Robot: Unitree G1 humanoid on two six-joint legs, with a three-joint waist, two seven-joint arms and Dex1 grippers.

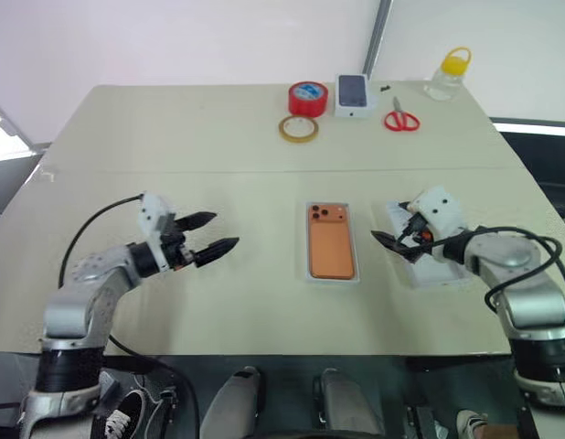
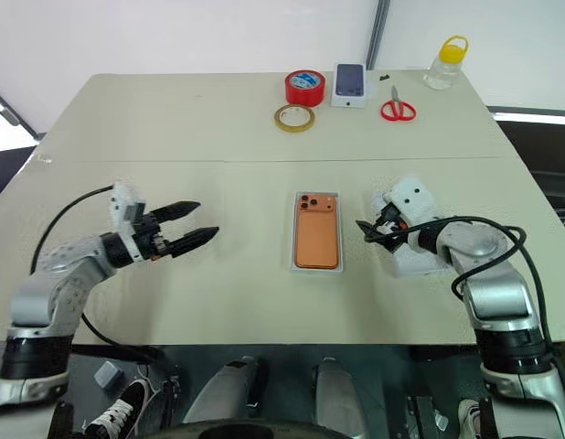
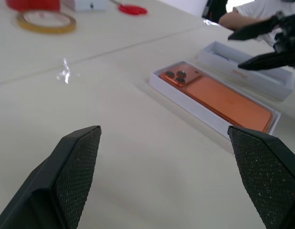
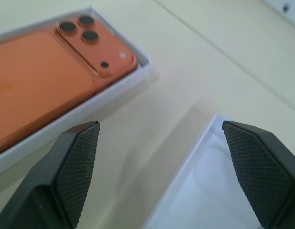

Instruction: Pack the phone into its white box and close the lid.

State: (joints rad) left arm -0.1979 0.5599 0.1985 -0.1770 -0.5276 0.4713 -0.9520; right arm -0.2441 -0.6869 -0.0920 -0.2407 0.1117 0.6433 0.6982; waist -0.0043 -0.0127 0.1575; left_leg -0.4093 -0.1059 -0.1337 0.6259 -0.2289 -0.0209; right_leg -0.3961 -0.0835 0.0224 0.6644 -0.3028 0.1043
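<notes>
Cream-coloured and matte, the table (image 1: 218, 274) carries everything, its smooth top crossed by one faint seam. At its middle lies the white box (image 1: 333, 277), a shallow cardboard tray with thin upright walls, and the phone (image 1: 331, 242) already rests inside it, back up, so the packing half of the job looks done. That phone is a smooth orange slab with rounded corners and a raised cluster of three dark lenses at its far end. Just beside the tray, on the robot's right, the lid (image 2: 412, 263) lies with its plain white hollow facing up, likely parked there for fitting over the tray; it is not yet on. The right pincer (image 1: 389, 242) hangs over the lid's tray-side edge with its black, cross-hatched fingers spread and holding nothing. The left pincer (image 1: 215, 235) hovers well apart from the tray on the other side, jaws equally wide and empty. Along the far edge sit a red tape roll (image 1: 307, 98), a tan tape ring (image 1: 299, 129), a small box picturing a dark phone (image 1: 353, 95), red-handled scissors (image 1: 401, 118) and a clear bottle with a yellow cap (image 1: 448, 73).
</notes>
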